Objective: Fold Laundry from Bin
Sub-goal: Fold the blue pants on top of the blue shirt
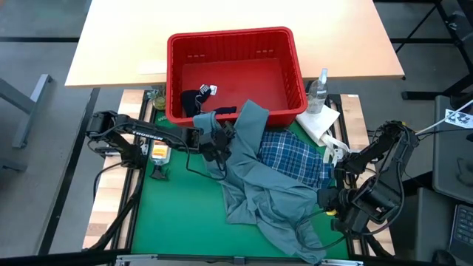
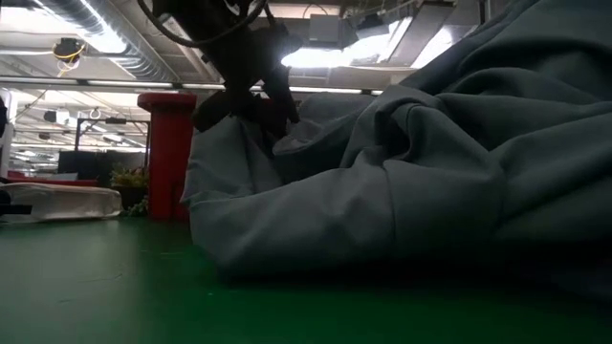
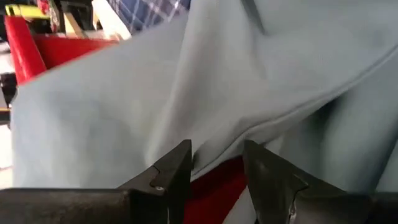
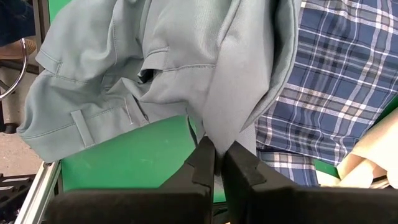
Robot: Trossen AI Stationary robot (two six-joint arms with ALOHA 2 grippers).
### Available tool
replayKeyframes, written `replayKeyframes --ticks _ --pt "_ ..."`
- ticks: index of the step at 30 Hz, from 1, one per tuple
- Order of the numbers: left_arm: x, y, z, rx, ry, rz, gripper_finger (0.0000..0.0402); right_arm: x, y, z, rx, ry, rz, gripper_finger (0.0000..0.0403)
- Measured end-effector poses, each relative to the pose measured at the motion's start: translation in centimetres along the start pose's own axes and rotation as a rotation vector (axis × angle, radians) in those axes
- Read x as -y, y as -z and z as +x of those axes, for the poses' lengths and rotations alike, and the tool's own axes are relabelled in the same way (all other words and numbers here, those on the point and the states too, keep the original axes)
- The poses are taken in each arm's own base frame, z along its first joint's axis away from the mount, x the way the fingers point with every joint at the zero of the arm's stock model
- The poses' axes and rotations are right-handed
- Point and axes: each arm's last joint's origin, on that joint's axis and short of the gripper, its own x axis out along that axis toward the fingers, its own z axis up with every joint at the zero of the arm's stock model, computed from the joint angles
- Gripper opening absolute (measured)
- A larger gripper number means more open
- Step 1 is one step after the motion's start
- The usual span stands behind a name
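The large grey-blue garment point(image 1: 259, 185) lies crumpled on the green mat, its far end draped over the red bin's front rim point(image 1: 244, 114). The blue-white plaid shirt point(image 1: 295, 155) lies partly under it, toward the right. The dark navy garment point(image 1: 196, 100) lies inside the bin point(image 1: 233, 35) at its left. My left gripper point(image 1: 220, 144) is open at the grey-blue garment's left edge, near the bin. My right gripper point(image 1: 325, 198) is shut on the same garment at its right side. The small yellow garment is out of view. My left gripper's two fingertips stand apart at the grey-blue garment's left edge point(image 3: 214, 140); red shows farther back between the fingers. In the low view the cloth rises to a peak point(image 2: 287, 143) under the fingers, and the rest lies on the mat. My right gripper point(image 4: 219, 155) pinches a bunched fold of the grey-blue garment point(image 4: 221, 124) between its two nearly closed fingers, coming from the table's right side. How many layers, I cannot tell. The cloth fans out slack from the fingers over the mat and the plaid shirt point(image 4: 336, 81).
A clear spray bottle point(image 1: 319, 89) and a white paper towel point(image 1: 319, 122) stand right of the bin. A wooden table point(image 1: 118, 37) lies behind the bin. Bare green mat point(image 1: 177, 214) shows at the near left.
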Motion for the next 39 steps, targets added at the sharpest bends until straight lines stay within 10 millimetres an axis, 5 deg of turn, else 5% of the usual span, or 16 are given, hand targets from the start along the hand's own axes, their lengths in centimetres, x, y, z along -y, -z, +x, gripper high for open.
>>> replayKeyframes --ticks 12,20,26,33,39 --pt "0.5 0.2 0.0 0.008 0.063 0.125 0.0135 0.0 0.0 0.0 0.000 0.000 0.000 0.0016" --pt "0.5 0.2 0.0 0.001 0.056 -0.037 0.0017 0.0 0.0 0.0 0.012 0.009 0.000 0.0016" --pt "0.7 -1.3 -0.9 0.015 0.001 -0.170 0.0002 0.2 -0.2 0.0 0.082 0.060 0.000 0.0016" --pt "0.3 -2.4 -4.5 0.024 -0.136 -0.309 0.0001 0.2 -0.3 0.0 0.103 0.074 0.035 0.0016" --pt "-0.7 -2.2 -9.9 0.169 -0.218 -0.531 0.0000 0.2 -0.3 0.0 0.104 0.073 0.051 0.0016"
